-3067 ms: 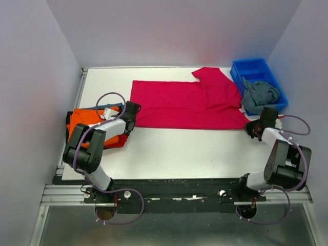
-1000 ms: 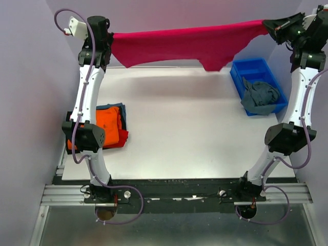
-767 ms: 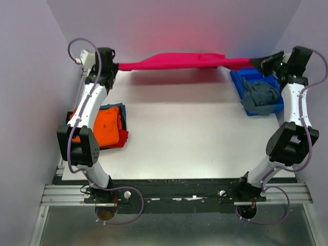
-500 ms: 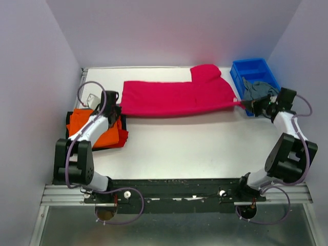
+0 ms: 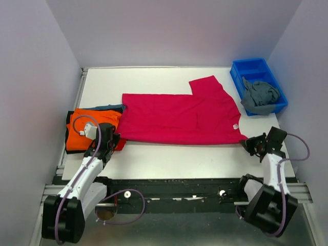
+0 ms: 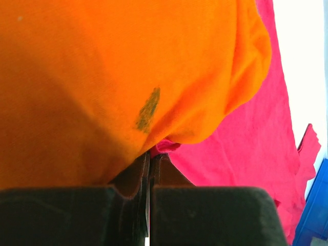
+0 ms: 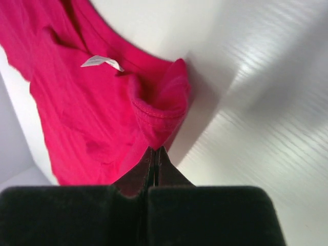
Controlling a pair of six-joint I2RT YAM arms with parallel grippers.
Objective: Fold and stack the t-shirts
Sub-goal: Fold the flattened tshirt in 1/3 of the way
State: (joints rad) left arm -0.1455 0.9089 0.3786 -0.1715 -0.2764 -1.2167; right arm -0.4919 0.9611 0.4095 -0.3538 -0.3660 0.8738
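The large crimson-pink cloth t-shirt [image 5: 179,118], airborne a second ago, now lies flat mid-frame on the white bench [image 5: 179,156], left end effector [image 5: 109,141] and right end effector [image 5: 251,145] pinched shut on its lower corners, so I can fold

From above, the orange t-shirt [image 5: 91,125] hides most of what lies beneath: we make out only a strip of the blue t-shirt [image 5: 110,107] at its far edge, a sliver of the red t-shirt [image 5: 119,145] at the near right and a black t-shirt [image 5: 67,134] edge on the left. The crimson-pink t-shirt [image 5: 179,115] lies partly under the orange one's right edge. The grey-blue t-shirt [image 5: 259,95], crumpled, hides much of the blue bin [image 5: 249,62] floor. We cannot read the white tag [image 7: 100,61]. In the left wrist view blurred orange cloth, cut off top and left, drapes over the left end effector [image 6: 148,160] tips. In the right wrist view the crimson cloth runs off the top and left edges.
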